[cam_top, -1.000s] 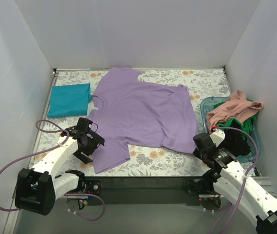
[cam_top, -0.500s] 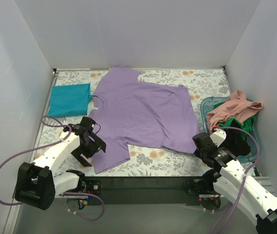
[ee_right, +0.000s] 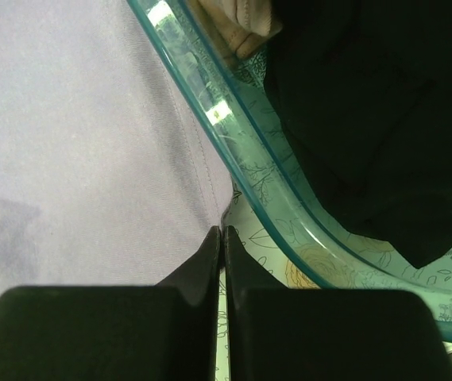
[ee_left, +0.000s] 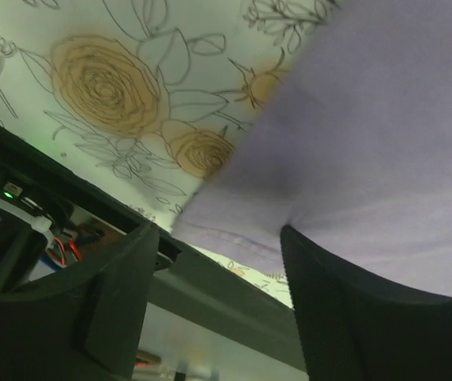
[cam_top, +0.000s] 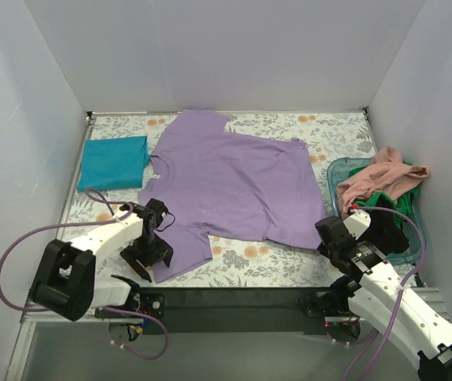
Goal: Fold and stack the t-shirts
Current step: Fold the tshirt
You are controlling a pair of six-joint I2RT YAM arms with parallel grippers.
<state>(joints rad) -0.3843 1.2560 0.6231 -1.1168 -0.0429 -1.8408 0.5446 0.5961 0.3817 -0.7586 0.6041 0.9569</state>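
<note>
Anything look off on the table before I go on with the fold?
The lavender t-shirt lies skewed, its near-left sleeve reaching the table's front edge. The salmon-pink t-shirt droops over the blue tub's rim. Nothing looks damaged.

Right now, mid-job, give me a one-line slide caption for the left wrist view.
Left gripper open astride a hem corner of the lavender t-shirt, floral cloth beneath.

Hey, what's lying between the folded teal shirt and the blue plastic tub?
The spread-out lavender t-shirt fills nearly all of that stretch, lying flat on the floral cloth. The top external view shows it.
</note>
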